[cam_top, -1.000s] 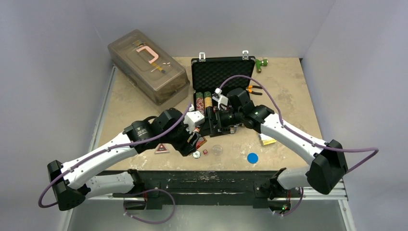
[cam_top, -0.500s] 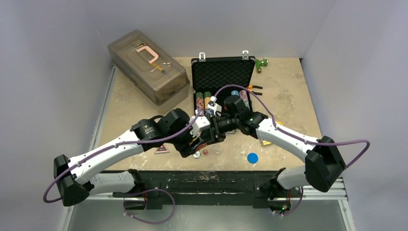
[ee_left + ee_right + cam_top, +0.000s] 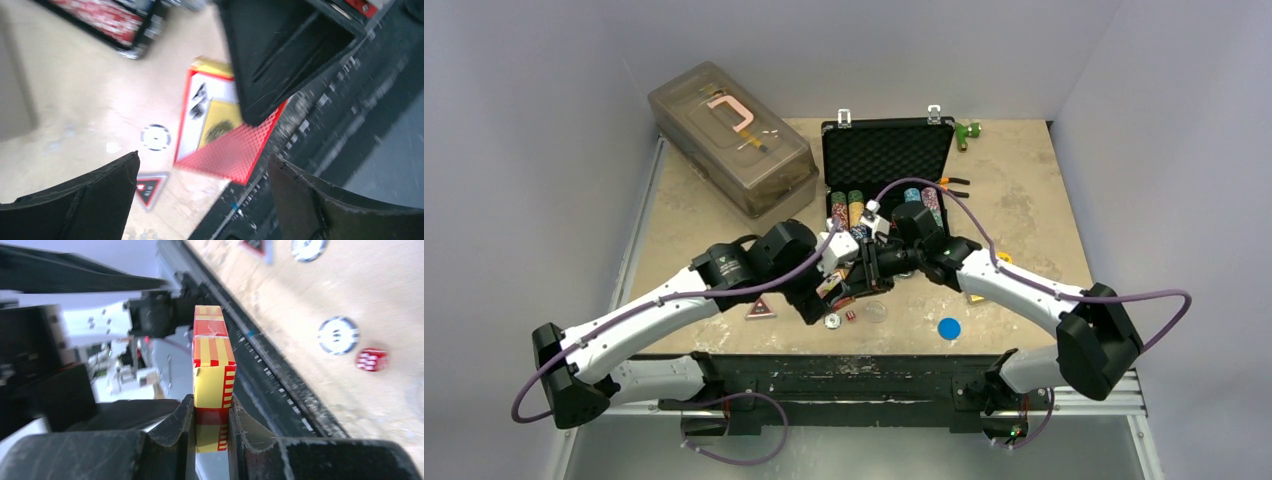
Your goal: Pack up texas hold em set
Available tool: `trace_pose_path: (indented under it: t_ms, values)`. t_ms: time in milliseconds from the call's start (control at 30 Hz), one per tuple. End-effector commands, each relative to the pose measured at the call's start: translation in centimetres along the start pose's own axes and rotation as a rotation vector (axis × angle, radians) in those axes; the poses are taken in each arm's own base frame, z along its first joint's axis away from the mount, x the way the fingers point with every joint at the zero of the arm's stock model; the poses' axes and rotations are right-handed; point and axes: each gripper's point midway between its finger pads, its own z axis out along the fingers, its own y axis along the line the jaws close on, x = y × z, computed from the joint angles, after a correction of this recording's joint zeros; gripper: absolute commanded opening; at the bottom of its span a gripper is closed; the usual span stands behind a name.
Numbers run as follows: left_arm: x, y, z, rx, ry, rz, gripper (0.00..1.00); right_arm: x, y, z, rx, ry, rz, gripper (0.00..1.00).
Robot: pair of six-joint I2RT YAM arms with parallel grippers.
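**Entry: Texas hold 'em set, packing under way.**

**Near, lower centre of the overhead view.** Loose pieces lie on the table (image 3: 1024, 190), all outside the case: a blue disc (image 3: 949, 328), a clear disc (image 3: 876, 311), a red die (image 3: 851, 316) and a white chip (image 3: 832, 321).

**Middle, just above those pieces.** The two claws meet here.
- The right gripper (image 3: 211, 410) has its fingers pressed flat on the lower end of a red-and-yellow card deck (image 3: 212, 367). The rest of the box stands out past the fingertips.
- The left gripper (image 3: 204, 160) has its fingers spread wide and holds nothing. The deck hangs in the gap between them, touching neither.

**Change.** A second ago the right claw was open and the deck was held in the left claw. The right claw then closed on it and the left one opened, and now the right claw alone has the deck. This is judged a hand-over, with the left side letting go.

**Far, upper centre.** The black briefcase (image 3: 886, 150) stands open, its foam lid raised, with rows of poker chips (image 3: 846, 205) in the tray. The deck is not yet inside.

**Bearing on the task.** The right arm looks placed to carry the deck to the tray. The loose pieces remain to be gathered.
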Motion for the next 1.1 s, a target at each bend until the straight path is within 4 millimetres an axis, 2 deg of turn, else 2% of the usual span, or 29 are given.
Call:
trace_pose_path:
  t_ms: [0, 67, 133, 167, 233, 267, 333, 433, 500, 567, 633, 867, 1067]
  values:
    - [-5.2, 6.5, -5.6, -0.325, -0.236, -0.164, 0.99, -5.2, -2.7, -3.5, 0.159, -0.243, 0.022, 0.00]
    - [-5.7, 8.7, -7.7, -0.377, -0.322, -0.289, 1.00, -8.6, -5.3, -6.7, 0.338, -0.376, 0.010, 0.00]
    - [-6.1, 10.9, -9.6, -0.442, -0.404, -0.392, 1.00, -10.7, -8.1, -9.9, 0.539, -0.443, -0.003, 0.00]
    - [-6.3, 11.9, -10.3, -0.482, -0.430, -0.435, 1.00, -12.7, -8.5, -11.8, 0.621, -0.490, -0.027, 0.00]
    - [-6.4, 13.5, -11.5, -0.543, -0.452, -0.501, 1.00, -15.1, -10.3, -14.1, 0.767, -0.522, -0.053, 0.00]
    - [-6.5, 14.1, -11.7, -0.561, -0.447, -0.512, 1.00, -16.9, -10.3, -15.7, 0.835, -0.558, -0.071, 0.00]
    - [-6.3, 15.1, -11.7, -0.605, -0.435, -0.502, 1.00, -19.1, -11.1, -17.1, 0.928, -0.578, -0.099, 0.00]
    - [-5.6, 15.6, -10.2, -0.624, -0.432, -0.446, 1.00, -22.0, -11.5, -16.5, 0.921, -0.588, -0.160, 0.00]
    - [-4.6, 15.6, -8.9, -0.615, -0.415, -0.393, 1.00, -22.9, -11.7, -15.5, 0.896, -0.570, -0.177, 0.00]
    - [-3.5, 15.9, -8.1, -0.634, -0.393, -0.378, 1.00, -23.2, -12.3, -14.7, 0.888, -0.539, -0.178, 0.00]
    - [-3.0, 15.9, -8.3, -0.650, -0.375, -0.387, 1.00, -23.2, -13.3, -14.2, 0.901, -0.521, -0.186, 0.00]
    - [-3.3, 15.8, -7.9, -0.629, -0.388, -0.369, 1.00, -23.8, -15.9, -12.4, 0.907, -0.487, -0.204, 0.00]
    - [-3.2, 15.6, -7.6, -0.616, -0.380, -0.365, 1.00, -24.7, -16.4, -11.4, 0.897, -0.461, -0.227, 0.00]
